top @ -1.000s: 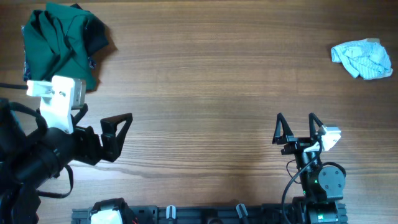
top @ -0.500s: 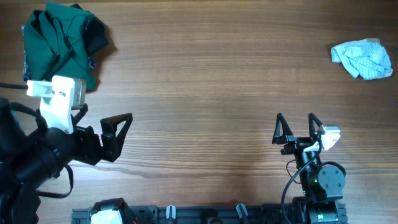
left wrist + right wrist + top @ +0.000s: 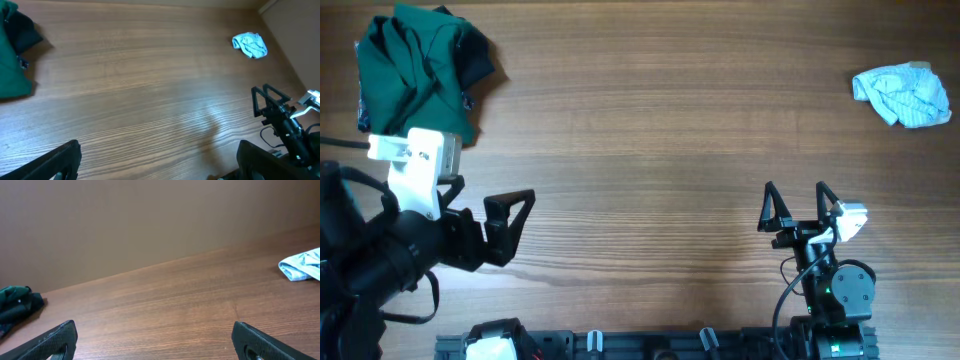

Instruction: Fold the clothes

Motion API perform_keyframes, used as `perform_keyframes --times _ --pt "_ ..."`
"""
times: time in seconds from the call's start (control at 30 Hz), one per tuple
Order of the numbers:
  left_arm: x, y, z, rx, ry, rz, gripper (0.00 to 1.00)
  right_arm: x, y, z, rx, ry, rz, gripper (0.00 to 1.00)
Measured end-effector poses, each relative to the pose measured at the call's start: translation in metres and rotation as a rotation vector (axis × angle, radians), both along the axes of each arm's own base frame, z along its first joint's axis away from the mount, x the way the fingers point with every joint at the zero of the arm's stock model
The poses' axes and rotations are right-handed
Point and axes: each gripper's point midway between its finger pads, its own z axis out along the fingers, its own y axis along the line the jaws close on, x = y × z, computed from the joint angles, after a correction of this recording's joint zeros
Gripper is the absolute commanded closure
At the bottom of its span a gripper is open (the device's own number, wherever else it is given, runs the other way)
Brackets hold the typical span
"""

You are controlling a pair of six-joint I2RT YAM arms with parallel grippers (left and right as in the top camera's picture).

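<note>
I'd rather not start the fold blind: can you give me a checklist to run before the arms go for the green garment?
1. Left gripper open and empty: ok.
2. Right gripper open and empty: ok.
3. Green garment spread flat: not ok, it is bunched in a heap at the far left.
4. Table bare beside it for spreading: ok.
5. Pale blue cloth apart from the garment: ok, it lies at the far right.
6. Drawstring located: cannot tell.
</note>
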Motion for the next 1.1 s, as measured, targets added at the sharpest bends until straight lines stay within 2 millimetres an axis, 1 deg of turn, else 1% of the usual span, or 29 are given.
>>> perform_keyframes --times 0.07,0.13,0.17,0.2,0.23,0.3,0.33,0.4,0.43,0.47,0.57,0.67,0.73,0.77,0.8,0.9,0.97,1.1 --pt "-0.003 0.000 -0.002 0.002 -0.017 0.000 0.00 0.000 0.000 0.000 0.000 0.000 0.000 0.00" --pt "-0.007 -0.002 -0.010 0.004 -0.049 -0.003 0.00 0.000 0.000 0.000 0.000 0.000 0.000 0.00" --pt "-0.005 -0.002 -0.012 0.008 -0.097 -0.006 0.00 0.000 0.000 0.000 0.000 0.001 -0.001 0.00" --pt "-0.004 -0.002 -0.018 0.011 -0.132 -0.009 0.00 0.000 0.000 0.000 0.000 0.001 -0.002 0.00" --pt "-0.004 -0.004 -0.028 0.009 -0.152 -0.015 0.00 0.000 0.000 -0.001 -0.001 0.003 -0.002 0.00" --pt "0.004 -0.006 -0.055 0.003 -0.213 -0.033 0.00 0.000 0.000 -0.001 -0.001 0.005 -0.002 0.00" --pt "0.007 -0.008 -0.069 -0.007 -0.213 -0.044 0.00 0.000 0.000 -0.001 -0.001 0.004 -0.002 0.00" --pt "0.016 -0.012 -0.092 -0.022 -0.276 -0.076 0.00 0.000 0.000 -0.001 -0.001 0.004 -0.002 0.00" --pt "0.015 -0.014 -0.104 -0.032 -0.268 -0.086 0.00 0.000 0.000 -0.001 -0.001 0.005 -0.002 0.00" --pt "0.015 -0.018 -0.123 -0.045 -0.284 -0.107 0.00 0.000 0.000 -0.001 -0.001 0.004 -0.002 0.00" --pt "0.012 -0.023 -0.152 -0.061 -0.323 -0.139 0.00 0.000 0.000 -0.001 -0.001 0.005 -0.002 0.00" --pt "0.014 -0.025 -0.176 -0.057 -0.396 -0.159 0.00 0.000 0.000 -0.001 -0.001 0.005 -0.002 0.00" --pt "0.018 -0.026 -0.182 -0.049 -0.459 -0.171 0.00 0.000 0.000 -0.001 -0.001 0.005 -0.002 0.00" --pt "0.017 -0.026 -0.193 -0.048 -0.466 -0.173 0.00 0.000 0.000 -0.001 -0.001 0.005 -0.002 0.00" --pt "0.021 -0.027 -0.194 -0.038 -0.521 -0.182 0.00 0.000 0.000 -0.001 -0.001 0.005 -0.002 0.00" --pt "0.024 -0.030 -0.201 -0.028 -0.590 -0.203 0.00 0.000 0.000 -0.001 -0.001 0.005 -0.002 0.00" --pt "0.025 -0.033 -0.209 -0.025 -0.631 -0.224 0.00 0.000 0.000 -0.001 -0.001 0.005 -0.002 0.00" --pt "0.025 -0.038 -0.208 -0.017 -0.705 -0.251 0.00 0.000 0.000 -0.001 -0.001 0.005 -0.002 0.00"
